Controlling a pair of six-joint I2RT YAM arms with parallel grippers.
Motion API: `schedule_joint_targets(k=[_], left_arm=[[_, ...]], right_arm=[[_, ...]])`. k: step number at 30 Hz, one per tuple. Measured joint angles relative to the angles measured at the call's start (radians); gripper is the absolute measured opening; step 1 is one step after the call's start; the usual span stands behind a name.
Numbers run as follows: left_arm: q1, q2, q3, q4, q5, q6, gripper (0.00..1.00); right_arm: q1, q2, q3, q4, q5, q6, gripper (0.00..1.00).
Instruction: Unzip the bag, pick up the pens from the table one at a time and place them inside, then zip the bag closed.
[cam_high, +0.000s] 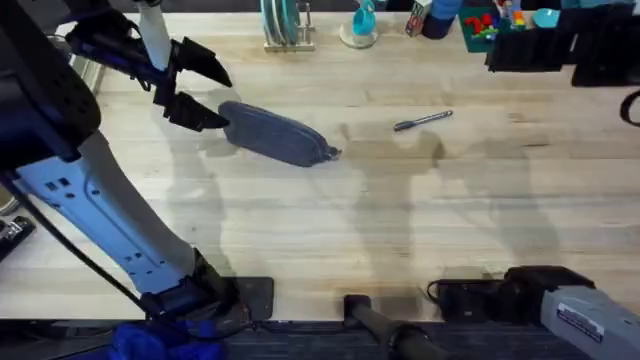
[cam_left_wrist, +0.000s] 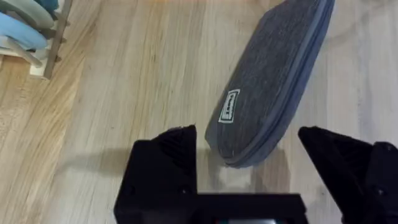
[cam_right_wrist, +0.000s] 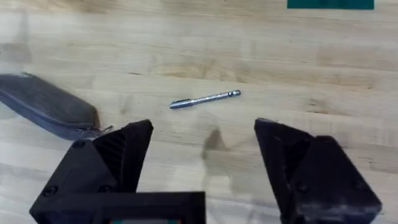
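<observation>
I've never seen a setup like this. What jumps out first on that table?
Probably the oblong blue-grey fabric pouch lying zipped on the light wooden table, with the left gripper poised at its far-left end, jaws open around that end. To the pouch's right, apart from it, lies a slim silver pen. The right gripper hovers open, facing the pen.

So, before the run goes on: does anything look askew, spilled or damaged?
Nothing stands out. The bag lies flat and zipped on the table, the pen lies apart from it, intact; both grippers are open.
</observation>
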Motion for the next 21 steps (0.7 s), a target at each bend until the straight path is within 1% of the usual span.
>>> schedule_joint_targets(k=[15,16,18,20,21], left_arm=[[0.000,0.000,-0.001,-0.019,0.000,0.000,0.985],[0.000,0.000,-0.001,-0.019,0.000,-0.001,0.910],[0.000,0.000,-0.001,-0.020,0.001,0.001,0.664],[0.000,0.000,-0.001,-0.019,0.000,0.001,0.363],[0.000,0.000,-0.001,-0.021,-0.001,0.002,0.231]], right_arm=[[0.000,0.000,0.000,0.000,0.000,0.000,0.997],[0.000,0.000,0.000,0.000,0.000,0.000,0.997],[0.000,0.000,0.000,0.000,0.000,0.000,0.997],[0.000,0.000,0.000,0.000,0.000,0.000,0.997],[0.000,0.000,0.000,0.000,0.000,0.000,0.997]])
